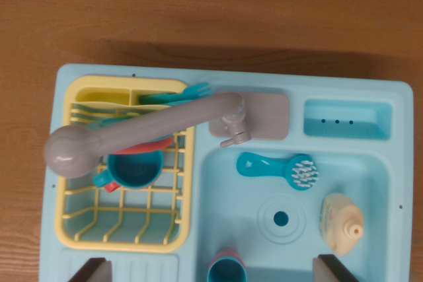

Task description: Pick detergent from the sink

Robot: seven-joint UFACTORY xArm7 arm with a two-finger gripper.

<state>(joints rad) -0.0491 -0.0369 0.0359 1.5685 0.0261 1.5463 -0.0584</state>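
Observation:
The detergent (340, 224) is a small cream-yellow bottle standing upright in the light-blue sink basin (225, 229), at the wrist view's right, its cap on top. A teal dish brush (277, 168) lies above it in the basin, and the drain (281, 217) sits between them. My gripper (213, 270) looks down from above; only its two dark fingertips (92, 269) show at the bottom edge, far apart, with nothing between them. The right fingertip (336, 267) is just below the bottle.
A grey faucet (142, 130) swings left over a yellow dish rack (69, 229) holding a blue cup (135, 168), plates and cutlery. A pink-rimmed blue cup (227, 267) stands at the basin's bottom edge. A small recess (345, 120) lies top right. Wooden table (198, 11) surrounds the toy sink.

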